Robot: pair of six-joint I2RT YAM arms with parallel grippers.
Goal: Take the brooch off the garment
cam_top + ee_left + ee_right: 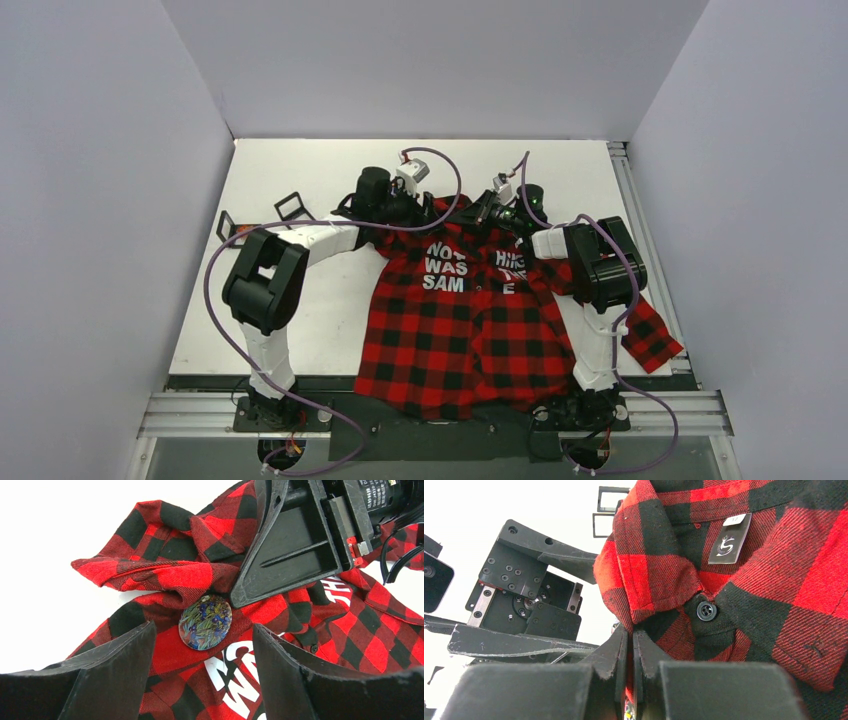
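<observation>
The garment (460, 330) is a red-and-black check shirt lying flat, collar at the far end, with white letters on the chest. The brooch (205, 622) is a round badge with a blue-and-green flower picture, pinned just above the letters below the bunched collar. My left gripper (202, 630) is open, its fingers on either side of the brooch and just above the cloth. My right gripper (630, 632) is shut on a fold of the shirt's front edge just below the collar button (706, 611). Its finger (290, 545) ends right beside the brooch. In the top view both grippers (425, 212) (482, 212) meet over the collar and hide the brooch.
Two small black frames (290, 207) (228, 225) lie on the white table at the back left. The shirt's right sleeve (650, 335) reaches the table's right rail. Its hem hangs over the near edge between the arm bases. Grey walls close in three sides.
</observation>
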